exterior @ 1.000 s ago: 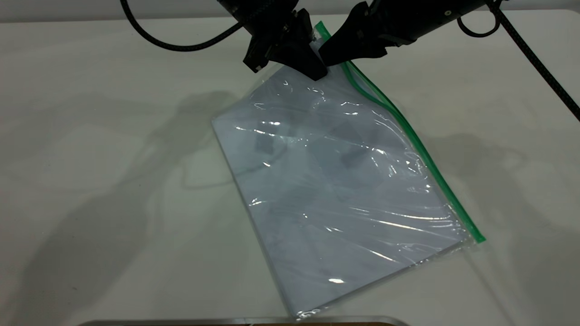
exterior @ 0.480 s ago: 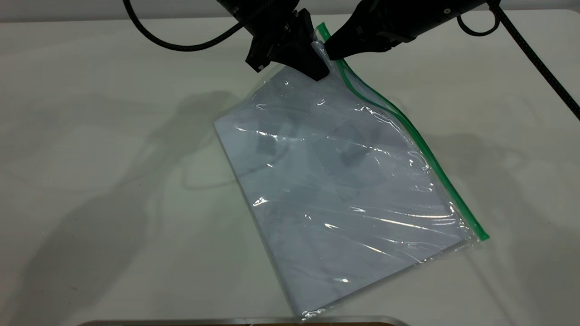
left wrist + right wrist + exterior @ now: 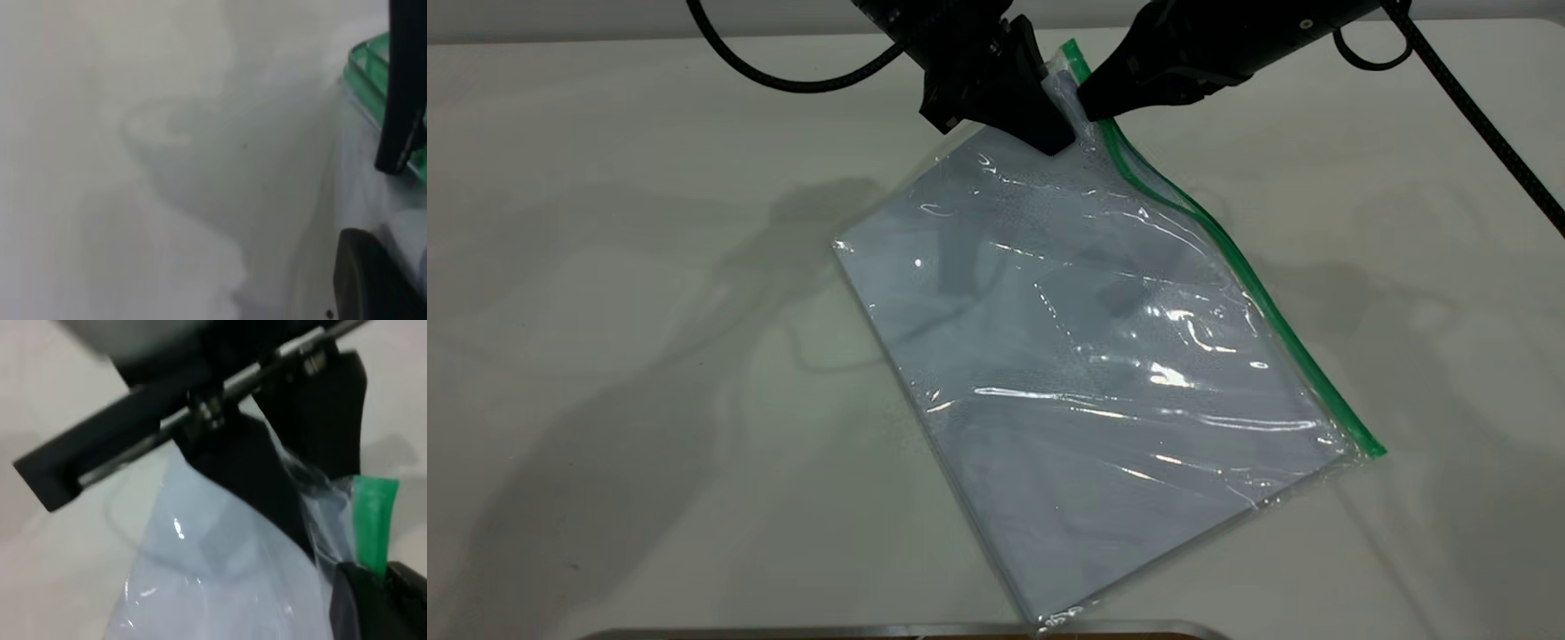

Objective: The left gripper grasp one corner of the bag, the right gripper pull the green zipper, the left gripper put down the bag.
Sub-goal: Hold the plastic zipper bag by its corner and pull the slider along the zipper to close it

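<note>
The white table [image 3: 605, 267] fills the scene, and across its middle lies the bag [image 3: 1085, 373], a clear pouch with white sheets inside, set at a slant. Its near edge rests on the table, while its far end rises off the surface towards the two arms. Down the bag's right side runs the green zipper [image 3: 1254, 293], from the far raised end to the near right, where the strip ends just past the plastic.

Up at the far end, the left gripper [image 3: 1049, 133] is clamped on the bag at the corner of the bag [image 3: 1069, 84], jaws pressed together on the plastic and holding that end up. In the right wrist view its black jaws pinch the crumpled clear film just beside the green end.

Right beside it, coming in from the right, the right gripper [image 3: 1092, 105] has its tapered tips pressed together on the green zipper [image 3: 373, 520] at that same far corner. The two grippers sit almost touching.
</note>
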`<action>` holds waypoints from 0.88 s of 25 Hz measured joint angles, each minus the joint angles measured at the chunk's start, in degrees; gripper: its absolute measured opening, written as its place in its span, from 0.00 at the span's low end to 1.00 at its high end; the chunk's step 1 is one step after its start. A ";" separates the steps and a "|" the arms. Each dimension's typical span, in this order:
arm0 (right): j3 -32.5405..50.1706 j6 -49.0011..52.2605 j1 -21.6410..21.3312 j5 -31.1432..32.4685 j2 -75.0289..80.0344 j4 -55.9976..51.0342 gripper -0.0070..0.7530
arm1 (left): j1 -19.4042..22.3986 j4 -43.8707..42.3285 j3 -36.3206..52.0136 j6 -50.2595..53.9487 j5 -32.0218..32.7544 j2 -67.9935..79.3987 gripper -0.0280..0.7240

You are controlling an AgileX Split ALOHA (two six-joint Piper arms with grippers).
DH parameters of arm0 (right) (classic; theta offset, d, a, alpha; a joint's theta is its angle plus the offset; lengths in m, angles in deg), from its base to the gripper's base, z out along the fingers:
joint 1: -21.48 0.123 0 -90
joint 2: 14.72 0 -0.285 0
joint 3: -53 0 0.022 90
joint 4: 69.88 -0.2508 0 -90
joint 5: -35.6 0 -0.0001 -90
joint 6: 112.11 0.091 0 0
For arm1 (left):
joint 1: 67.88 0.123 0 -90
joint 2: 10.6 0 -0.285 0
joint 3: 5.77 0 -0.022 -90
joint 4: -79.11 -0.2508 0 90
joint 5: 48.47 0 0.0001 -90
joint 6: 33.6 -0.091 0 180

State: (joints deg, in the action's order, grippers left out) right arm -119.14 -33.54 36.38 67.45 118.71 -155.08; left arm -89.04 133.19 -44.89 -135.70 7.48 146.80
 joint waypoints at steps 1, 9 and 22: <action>-0.07 0.57 0.05 -0.59 0.00 0.75 0.05 | 0.38 0.82 0.05 0.07 0.20 0.16 0.12; -0.59 2.46 0.64 -3.61 -0.12 3.77 0.05 | 4.00 6.60 0.05 0.42 4.75 0.24 0.12; -0.56 2.66 0.99 -8.27 0.92 5.29 0.05 | 6.41 8.55 0.05 0.47 6.97 0.24 0.12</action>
State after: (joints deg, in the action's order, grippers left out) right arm -119.70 -30.87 37.37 59.18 119.64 -149.79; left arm -82.63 141.74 -44.84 -135.23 14.45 147.04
